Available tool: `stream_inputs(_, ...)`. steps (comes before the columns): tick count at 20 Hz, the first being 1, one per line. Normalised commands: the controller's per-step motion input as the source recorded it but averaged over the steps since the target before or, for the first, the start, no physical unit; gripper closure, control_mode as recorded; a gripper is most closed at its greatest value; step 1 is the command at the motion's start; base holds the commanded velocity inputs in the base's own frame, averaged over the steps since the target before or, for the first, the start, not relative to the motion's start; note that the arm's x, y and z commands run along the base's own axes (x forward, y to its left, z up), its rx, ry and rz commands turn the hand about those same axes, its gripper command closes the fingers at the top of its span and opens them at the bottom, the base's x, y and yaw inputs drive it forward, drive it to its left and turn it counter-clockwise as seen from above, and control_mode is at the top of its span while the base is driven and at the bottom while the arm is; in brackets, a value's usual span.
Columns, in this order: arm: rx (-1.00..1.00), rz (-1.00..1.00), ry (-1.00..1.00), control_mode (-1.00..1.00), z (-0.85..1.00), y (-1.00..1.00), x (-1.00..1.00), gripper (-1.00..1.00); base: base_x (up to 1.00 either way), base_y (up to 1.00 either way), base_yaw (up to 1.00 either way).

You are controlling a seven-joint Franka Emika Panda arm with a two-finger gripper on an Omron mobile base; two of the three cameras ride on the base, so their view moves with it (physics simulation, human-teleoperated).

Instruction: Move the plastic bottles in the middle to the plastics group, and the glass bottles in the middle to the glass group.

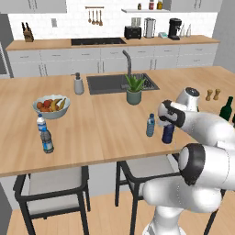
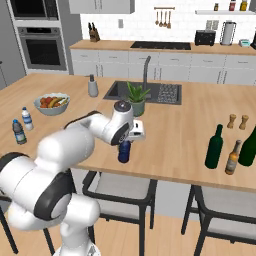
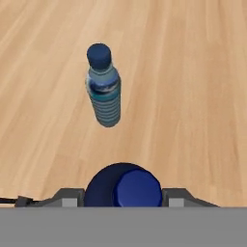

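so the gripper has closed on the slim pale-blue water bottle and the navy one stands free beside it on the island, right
Not quite: it is the other way round. In the hand view the gripper is shut on the squat navy bottle, its fingers at either side, while the slim pale-blue water bottle stands free beside it on the island.

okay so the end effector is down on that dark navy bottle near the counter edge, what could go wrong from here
1. The end effector grips the dark navy bottle high, around its cap end; it could slip or swing once lifted.
2. The pale-blue water bottle stands upright just beside it, toward the plastics group; a low carry that way could topple it.
3. The navy bottle stands near the counter's front edge; if dropped, it might roll off.
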Motion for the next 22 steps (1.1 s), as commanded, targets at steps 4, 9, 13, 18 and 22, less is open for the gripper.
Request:
stream_inputs(4,-0.01,0.0,0.01,-1.0,0.13,0.69,-0.75,1.0,0.0,0.0,0.0)
stream_inputs(9,-0.08,0.0,0.0,-1.0,0.07,0.9,-0.48,1.0,0.0,0.0,0.0)
stream_inputs(13,-0.09,0.0,-0.04,-1.0,0.25,0.89,-0.07,1.0,0.0,0.0,0.0)
stream_inputs(18,-0.06,0.01,-0.09,-1.0,0.19,0.72,0.02,1.0,0.0,0.0,0.0)
stream_inputs(22,0.0,0.17,-0.02,-1.0,0.18,0.75,0.18,1.0,0.0,0.0,0.0)
